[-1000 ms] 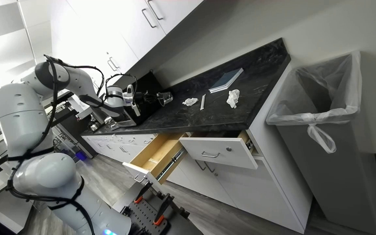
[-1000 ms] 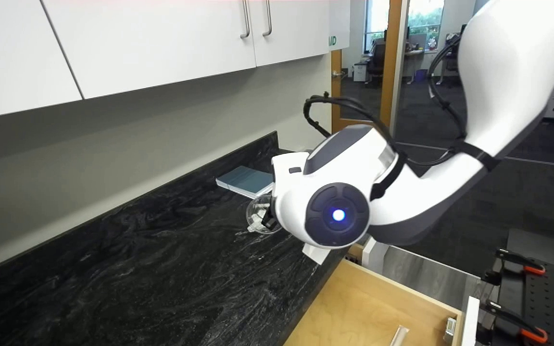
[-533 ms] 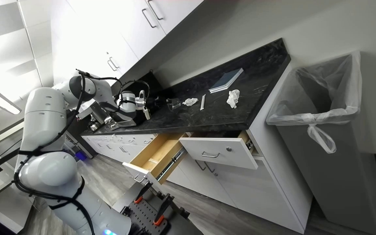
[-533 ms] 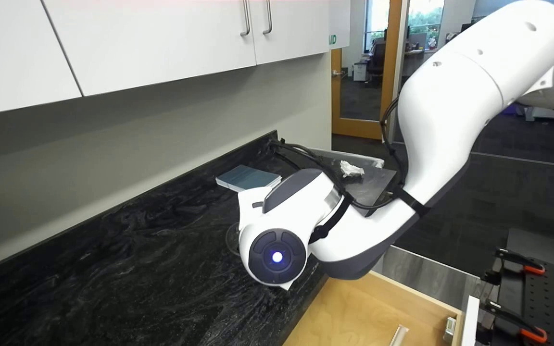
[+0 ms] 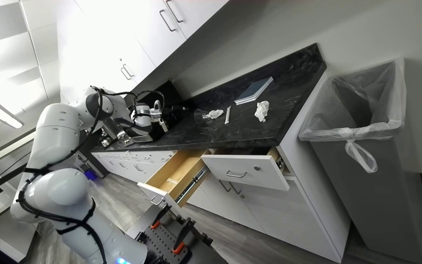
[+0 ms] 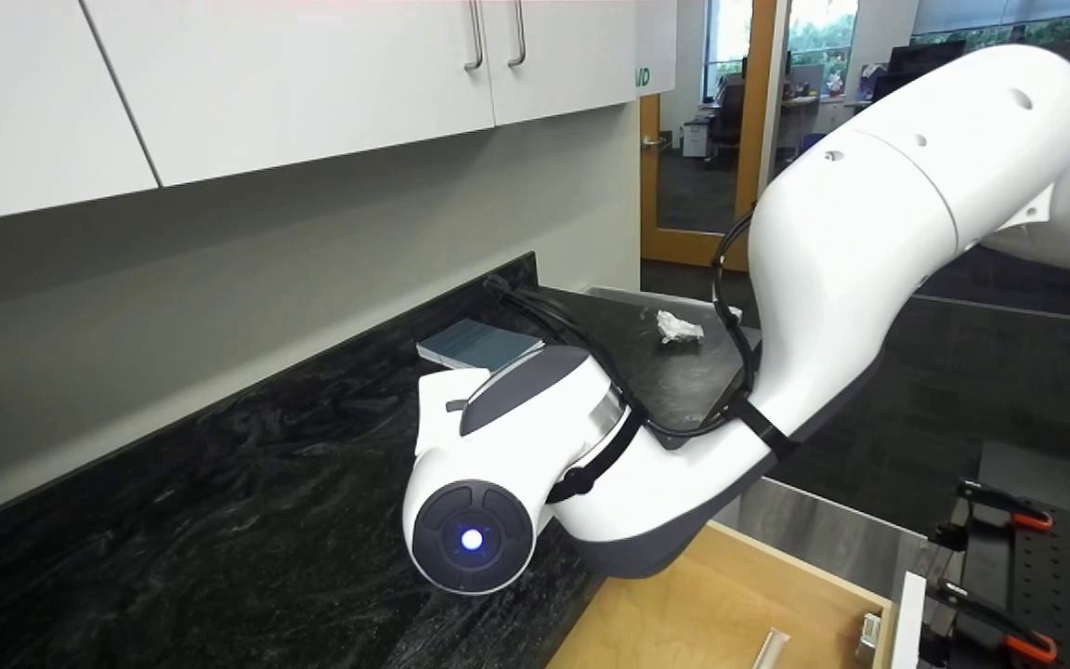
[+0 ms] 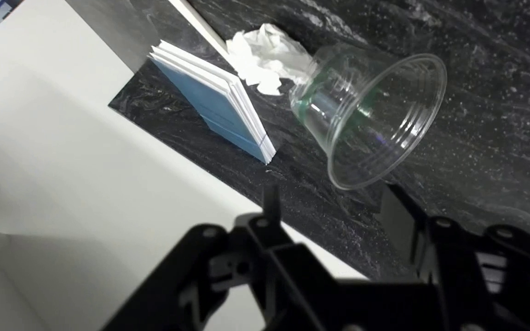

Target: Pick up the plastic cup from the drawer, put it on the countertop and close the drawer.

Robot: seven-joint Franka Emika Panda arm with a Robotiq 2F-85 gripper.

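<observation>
The clear plastic cup is tipped on its side over the black countertop, mouth facing my gripper and base close to a crumpled tissue. In an exterior view the cup shows faintly, just ahead of the gripper; in the other angle the arm hides it. My gripper is open, its fingers spread with nothing between them, and the cup's rim is just beyond the tips. The narrow drawer with the pale wooden box stands pulled out; a small strip lies inside it.
Blue booklets, a white tissue, a white stick and another crumpled tissue lie on the counter. A wider white drawer is partly out. A lined grey bin stands at the counter's end. Cabinets hang above.
The arm has come down and along the counter with the cup. The gripper has opened and let go of the cup, which is now apart from it and tipped over.
</observation>
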